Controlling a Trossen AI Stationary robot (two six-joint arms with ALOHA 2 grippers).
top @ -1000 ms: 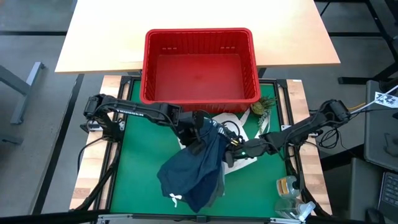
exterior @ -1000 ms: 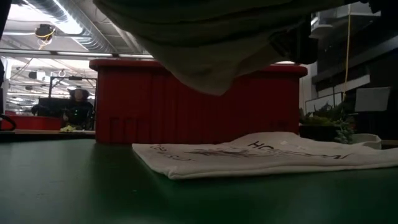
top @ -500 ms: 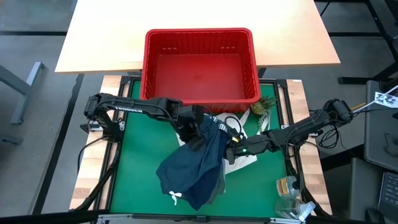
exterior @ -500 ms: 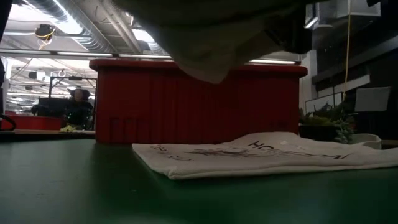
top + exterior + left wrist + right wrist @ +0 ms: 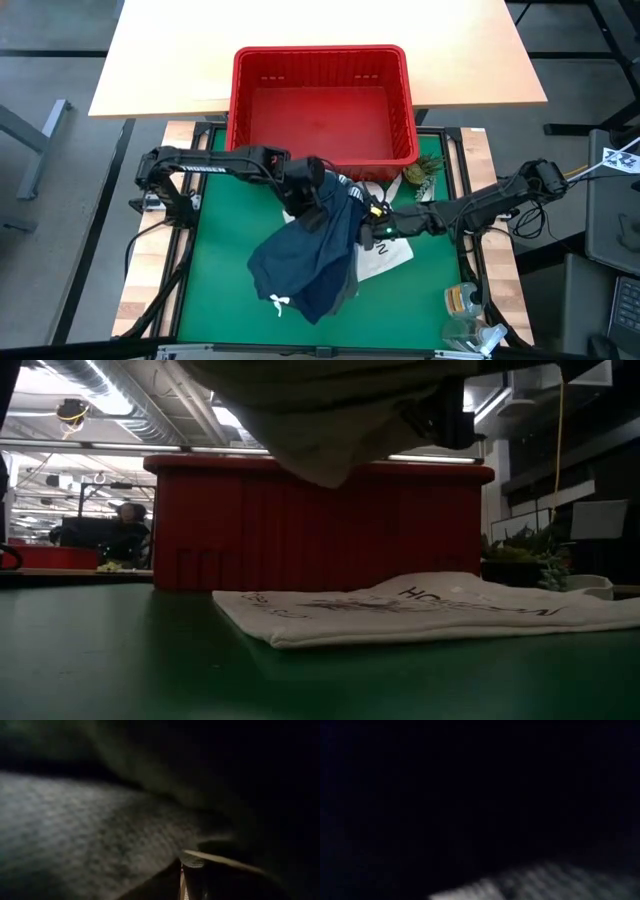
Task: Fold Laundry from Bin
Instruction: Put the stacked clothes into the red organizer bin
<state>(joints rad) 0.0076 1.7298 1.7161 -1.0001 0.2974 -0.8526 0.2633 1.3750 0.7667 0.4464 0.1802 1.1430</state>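
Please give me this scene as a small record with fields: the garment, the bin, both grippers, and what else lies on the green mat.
garment: navy shorts, held up off the mat, hanging down
bin: red basket, looks empty, behind the mat
left gripper: shut on the shorts' upper edge
right gripper: shut on the shorts' right side
on mat: white tote bag, lying flat under the shorts

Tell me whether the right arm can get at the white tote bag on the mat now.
Probably not yet. The right pincer is shut on the navy shorts, which hang over much of the white tote bag; the left pincer grips them too.
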